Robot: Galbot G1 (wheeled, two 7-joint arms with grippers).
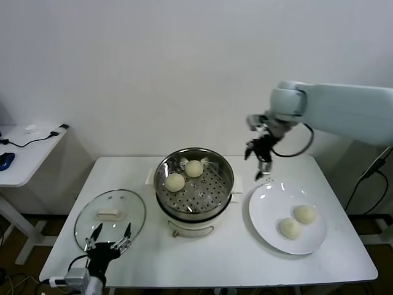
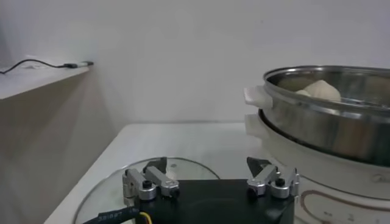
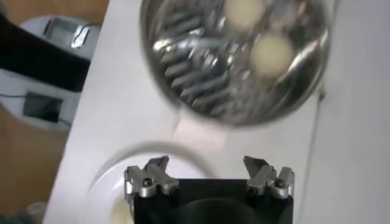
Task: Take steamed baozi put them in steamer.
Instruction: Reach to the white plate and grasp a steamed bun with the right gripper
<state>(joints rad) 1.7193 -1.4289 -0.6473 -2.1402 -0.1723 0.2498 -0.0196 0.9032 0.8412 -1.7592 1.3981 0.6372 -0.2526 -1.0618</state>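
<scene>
The steel steamer (image 1: pixel 225 175) stands mid-table with two steamed baozi (image 1: pixel 175 182) (image 1: pixel 194 168) on its perforated tray. Two more baozi (image 1: pixel 304 214) (image 1: pixel 290 228) lie on the white plate (image 1: pixel 270 206) to the right. My right gripper (image 1: pixel 258 161) hangs open and empty above the table, between the steamer's far right side and the plate's far edge. From its wrist I see the steamer (image 3: pixel 183 61) with both buns (image 3: pixel 271 52) and the gripper (image 3: pixel 206 163). My left gripper (image 1: pixel 110 236) rests open at the near left, by the lid; the gripper (image 2: pixel 207 164) holds nothing.
A round glass lid (image 1: pixel 110 212) with a cream handle lies flat left of the steamer, directly ahead of the left gripper. A side table with cables (image 1: pixel 27 144) stands at far left. The steamer wall (image 2: pixel 323 125) rises close beside the left gripper.
</scene>
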